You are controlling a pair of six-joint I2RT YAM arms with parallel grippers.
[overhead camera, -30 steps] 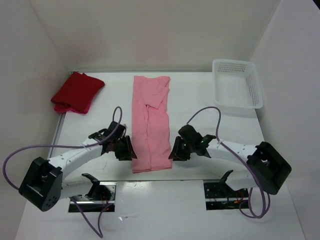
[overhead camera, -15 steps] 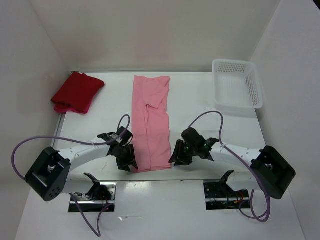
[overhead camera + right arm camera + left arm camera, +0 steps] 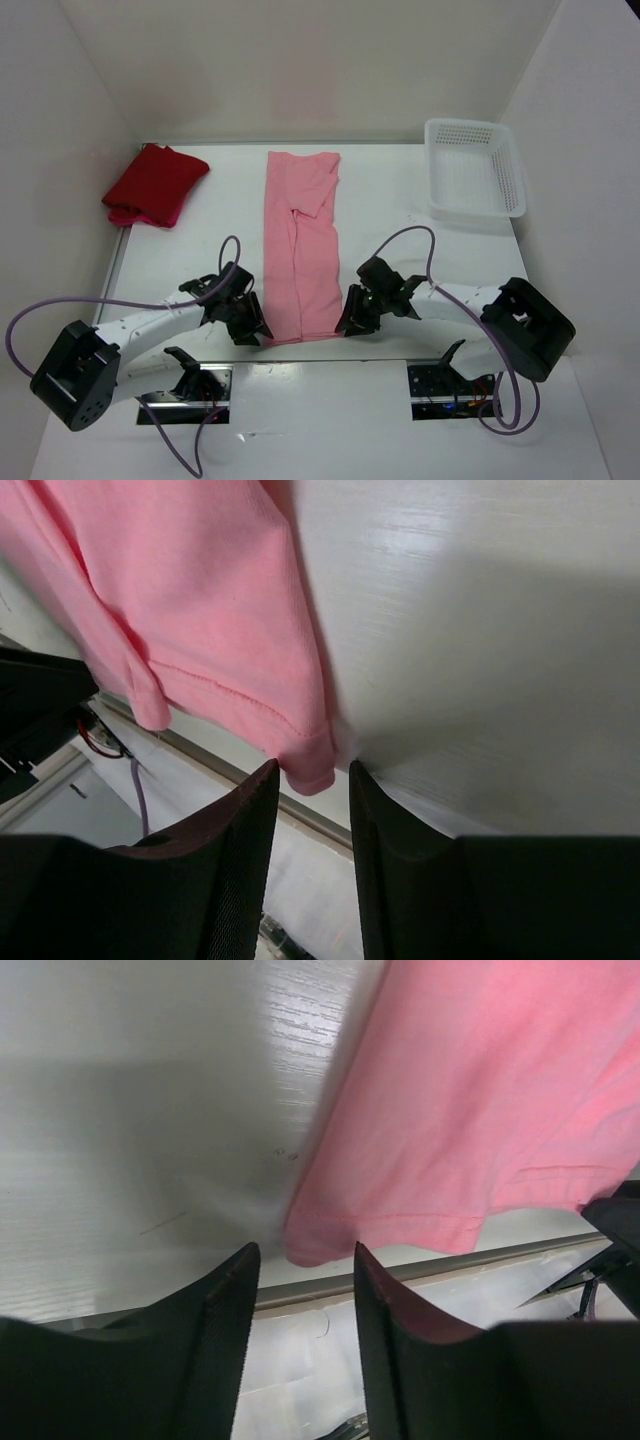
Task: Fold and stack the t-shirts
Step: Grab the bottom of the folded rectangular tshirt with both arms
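Observation:
A light pink t-shirt [image 3: 300,240], folded into a long strip, lies down the middle of the table. My left gripper [image 3: 256,328] is open at its near left hem corner. In the left wrist view that corner of the pink cloth [image 3: 312,1242] sits just ahead of the gripper [image 3: 303,1265], nothing pinched. My right gripper [image 3: 349,320] is open at the near right corner. In the right wrist view the pink hem corner [image 3: 312,770] hangs between the tips of the gripper [image 3: 310,780]. A darker red t-shirt [image 3: 152,180] lies folded on a crimson-magenta one [image 3: 170,215] at the far left.
A white perforated basket [image 3: 475,165] stands at the far right by the wall. White walls close the table [image 3: 400,200] on three sides. The table's near edge strip [image 3: 450,1260] runs just in front of the pink hem, with the arm mounts below it.
Both grippers have slid toward the near edge, down to the pink shirt's two hem corners. The shirt itself has not moved.

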